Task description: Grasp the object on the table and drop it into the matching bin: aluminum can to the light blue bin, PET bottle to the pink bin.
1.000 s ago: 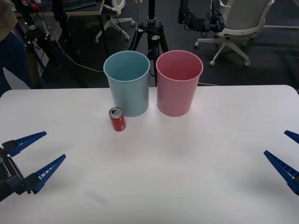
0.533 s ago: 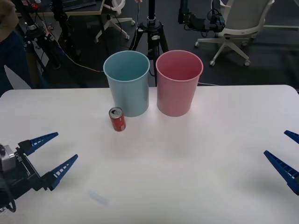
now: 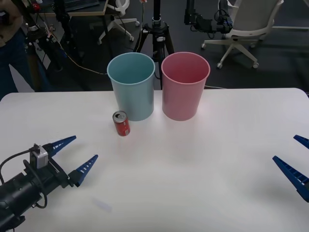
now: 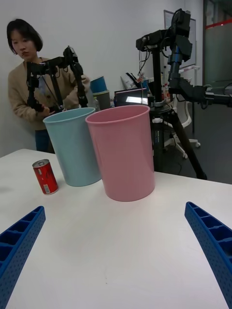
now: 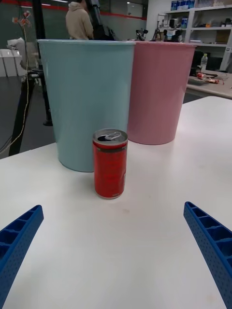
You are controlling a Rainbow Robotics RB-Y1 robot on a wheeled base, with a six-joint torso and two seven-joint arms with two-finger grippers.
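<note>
— Where is the small red aluminum drink can with the silver top [image 3: 121, 123]?

— Upright on the large white flat-topped table [image 3: 203, 174], toward the far edge and left of its middle. It stands just in front of the tall pale blue tapered plastic bin [image 3: 131, 86], near its base on the left side; whether the two touch I cannot tell. The same-shaped pink plastic bin [image 3: 185, 85] stands immediately to the right of the blue one, both close to the far edge.

— And the left arm?

— It reaches in low over the near-left corner of the table, forearm slanting forward and to the right, with a small grey box and a black cable on its wrist. The left gripper [image 3: 76, 154] has its two blue ribbed fingers spread wide, holding nothing, and they point toward the can, which is some way off. In the left wrist view the can [image 5: 110, 163] sits centred between the two fingertips [image 5: 209, 241], with the blue bin [image 5: 86, 101] right behind it.

— The right one?

— The right gripper [image 3: 299, 164] sits by the right edge of the table, its fingers also spread wide and empty, well apart from the bins and the can.
</note>
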